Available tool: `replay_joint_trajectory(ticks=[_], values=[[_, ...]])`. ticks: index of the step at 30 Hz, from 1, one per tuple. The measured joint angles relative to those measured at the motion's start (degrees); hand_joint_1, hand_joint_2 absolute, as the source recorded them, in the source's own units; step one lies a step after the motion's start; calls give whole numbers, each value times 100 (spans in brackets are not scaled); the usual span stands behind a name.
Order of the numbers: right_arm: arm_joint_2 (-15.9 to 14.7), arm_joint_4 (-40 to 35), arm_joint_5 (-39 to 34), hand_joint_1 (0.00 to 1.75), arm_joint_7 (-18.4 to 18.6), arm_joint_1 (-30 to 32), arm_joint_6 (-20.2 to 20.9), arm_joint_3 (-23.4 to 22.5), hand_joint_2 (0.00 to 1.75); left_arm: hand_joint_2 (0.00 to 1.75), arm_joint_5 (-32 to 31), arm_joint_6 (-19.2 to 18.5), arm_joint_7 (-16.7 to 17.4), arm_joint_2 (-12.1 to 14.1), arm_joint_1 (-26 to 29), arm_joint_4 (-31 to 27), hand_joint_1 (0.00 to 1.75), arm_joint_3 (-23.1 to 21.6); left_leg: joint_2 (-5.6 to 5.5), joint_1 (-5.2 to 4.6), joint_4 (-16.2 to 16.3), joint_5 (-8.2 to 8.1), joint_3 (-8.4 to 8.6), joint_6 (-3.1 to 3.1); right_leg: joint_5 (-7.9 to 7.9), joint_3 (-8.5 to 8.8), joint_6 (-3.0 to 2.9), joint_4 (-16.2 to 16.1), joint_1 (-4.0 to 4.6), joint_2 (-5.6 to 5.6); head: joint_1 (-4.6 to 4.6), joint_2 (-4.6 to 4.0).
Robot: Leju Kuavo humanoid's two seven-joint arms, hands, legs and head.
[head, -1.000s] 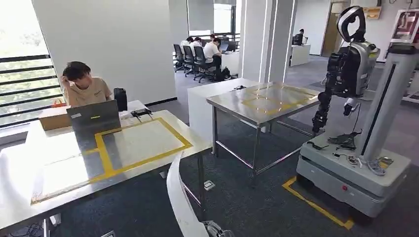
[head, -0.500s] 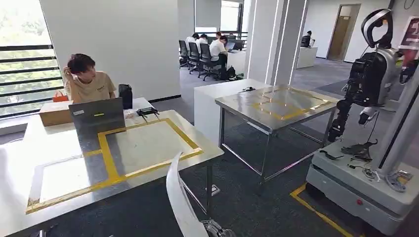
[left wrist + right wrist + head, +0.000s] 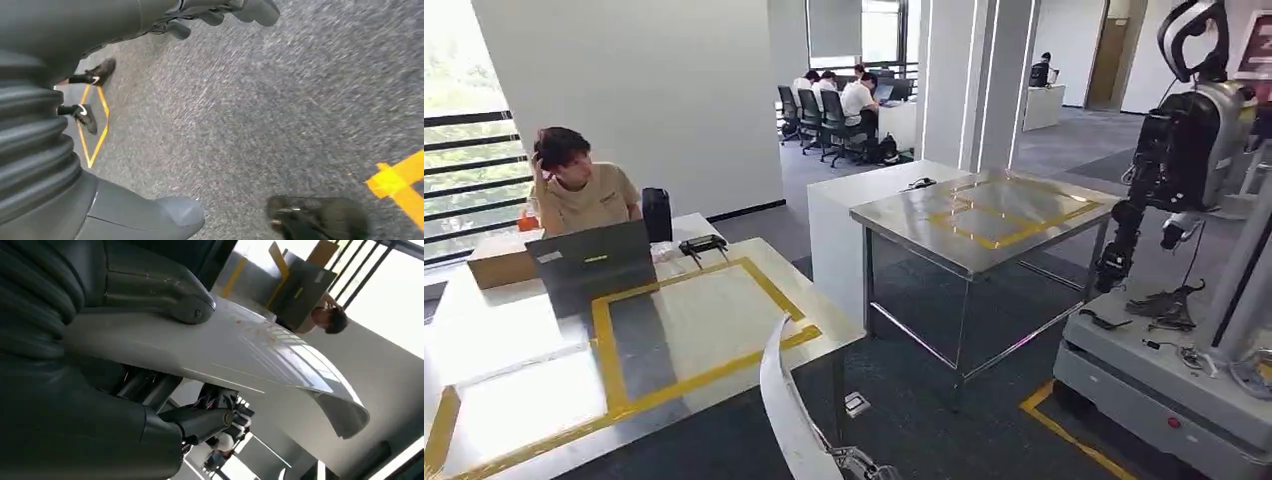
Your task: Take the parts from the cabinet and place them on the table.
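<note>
Head view shows our long, curved white plastic part [image 3: 786, 405] rising from the lower edge, its long axis running up and away toward the near steel bench with yellow tape [image 3: 674, 320]; its lower end is cut off by the frame. At the right wrist, our right hand [image 3: 165, 390] holds this white part [image 3: 240, 352], thumb on top and dark fingers [image 3: 210, 417] beneath, half hidden. Our left hand [image 3: 220, 12] hangs over grey carpet [image 3: 260, 110], fingers loosely apart, holding nothing. A seated person [image 3: 574, 185] faces a grey laptop [image 3: 594, 262].
</note>
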Motion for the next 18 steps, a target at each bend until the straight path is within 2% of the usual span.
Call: replay_joint_trajectory(ticks=[1, 2, 3, 4, 5, 7, 9, 10, 11, 12, 13, 14, 15, 16, 17, 18], values=[[0, 0, 2, 175, 0, 0, 2, 2, 175, 175, 0, 0, 2, 4, -1, 0, 0, 0, 1, -1, -363, 326, 18, 23, -93, 135, 18, 0, 0, -1, -2, 0], [0, 0, 7, 175, 0, -1, 0, 2, 175, 175, 0, 0, 0, 7, 8, 0, 0, 0, 2, -1, -752, 861, 22, 53, -186, 247, 39, -1, 2, -6, -2, 0], [-9, 11, 7, 175, -4, -8, 0, 0, 175, 175, 0, 0, 2, 7, 42, 15, 0, 0, 19, -9, -1099, 1540, -58, 84, -270, 279, 64, 26, 19, 4, -4, -2], [-7, 24, 9, 175, -2, -2, 11, 2, 175, 175, 0, 0, -2, 7, 37, 17, 0, 0, 30, -40, -1073, 1497, -56, 103, -336, 329, 110, 34, 32, 28, -2, -7], [-7, 24, 9, 175, 0, -3, 4, 2, 175, 175, 0, -4, 4, 9, 38, 17, 0, 0, 16, -51, -1056, 1492, 22, 152, -407, 349, 156, 5, 27, 35, 4, -2], [2, 22, 13, 175, -17, -24, -9, 2, 175, 175, 0, 0, -4, 9, 16, 11, 0, 2, 8, -39, -1109, 1455, 97, 230, -323, 377, 211, 97, 30, 33, 9, -4], [2, 15, 35, 175, -28, -38, -11, 2, 175, 175, 0, 0, -11, -4, -6, 4, 0, 2, 2, -2, -1220, 1408, 264, 306, -124, 49, 283, 678, 30, -21, 13, -4], [2, 15, 37, 175, -28, -48, -9, 2, 175, 175, 0, 2, -13, 4, -14, -2, 0, 2, 3, 4, -1257, 1366, 339, 339, -144, -258, 326, 1106, 13, -45, 15, -4], [2, 15, 35, 175, -28, -46, -13, 2, 175, 175, 0, 0, -13, 9, -17, -2, 0, 2, 3, 4, -1280, 1318, 405, 344, -319, -557, 355, 1457, -9, -50, 13, -4], [0, 15, 37, 175, -26, -39, -13, 2, 175, 175, 0, 0, -13, 9, -15, -2, 0, 2, 2, 4, -1288, 1261, 467, 341, -586, -823, 360, 1710, -21, -58, 15, -4], [0, 15, 37, 175, -28, -38, -13, 2, 175, 175, 0, 0, -13, 9, -11, 0, 0, 2, -2, 10, -1287, 1202, 529, 333, -778, -1010, 383, 1815, -33, -67, 15, -4], [0, 15, 37, 175, -33, -36, -20, 2, 175, 175, 0, 0, -13, 7, -4, 0, 0, 4, -6, 14, -1287, 1137, 604, 320, -815, -1106, 388, 1749, -45, -77, 15, -4], [0, 15, 42, 175, -39, -36, -31, 2, 175, 175, 0, 2, -13, 2, -1, 0, 0, 9, -13, 20, -1287, 1074, 695, 309, -695, -1107, 386, 1521, -53, -82, 13, -4], [0, 15, 42, 175, -50, -36, -35, 0, 175, 175, 0, 2, -15, -2, -2, 0, 0, 9, -21, 31, -1287, 999, 802, 291, -367, -1021, 383, 1094, -56, -86, 13, -4], [0, 15, 42, 175, -57, -36, -42, 2, 175, 175, 0, 2, -17, -9, -4, 0, 0, 9, -20, 39, -1289, 923, 898, 268, 73, -899, 378, 609, -57, -96, 13, -4], [-2, 20, 42, 175, -68, -35, -41, 2, 175, 175, 0, 4, -17, -7, 6, 2, 0, 15, -20, 37, -1300, 859, 883, 237, 593, -839, 355, 190, -59, -124, 15, -4]])
